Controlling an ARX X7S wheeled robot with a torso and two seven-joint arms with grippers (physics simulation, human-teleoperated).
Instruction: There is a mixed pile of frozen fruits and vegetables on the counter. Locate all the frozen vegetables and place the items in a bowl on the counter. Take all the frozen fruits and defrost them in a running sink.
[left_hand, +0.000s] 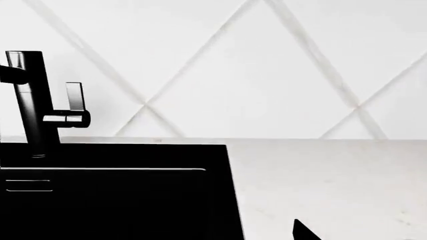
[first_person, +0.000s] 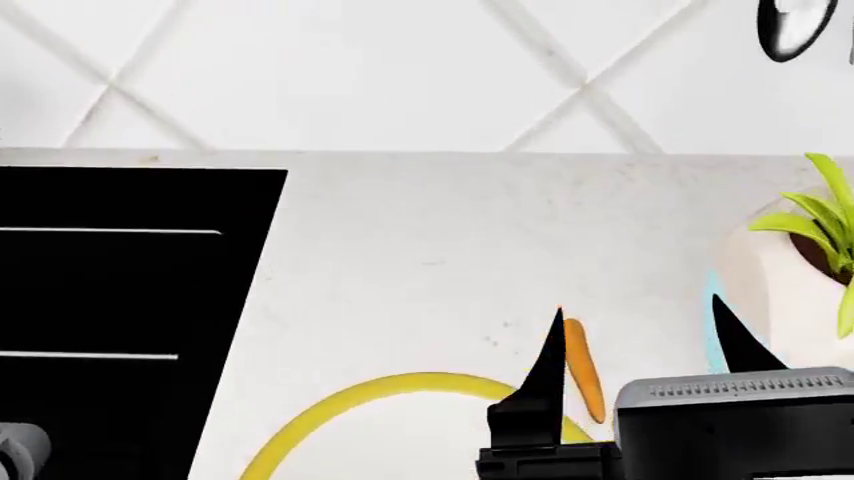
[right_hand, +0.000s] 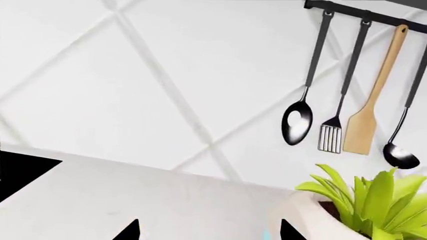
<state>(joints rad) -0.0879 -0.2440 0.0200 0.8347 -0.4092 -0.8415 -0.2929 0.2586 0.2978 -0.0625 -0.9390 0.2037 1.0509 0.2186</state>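
The right gripper (first_person: 638, 340) is hovering with its fingers (first_person: 545, 375) spread apart and empty, just beside the orange piece (first_person: 582, 368) lying at the bowl (first_person: 350, 400) rim. The left fingers' state I cannot tell. I would be lowering slowly, straddling it, far from the sink (first_person: 120, 300) on the surface (first_person: 441, 240).

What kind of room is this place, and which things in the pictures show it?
Most likely a home kitchen. A black sink with a faucet is set into the white counter, and utensils hang on a rail against the tiled wall.
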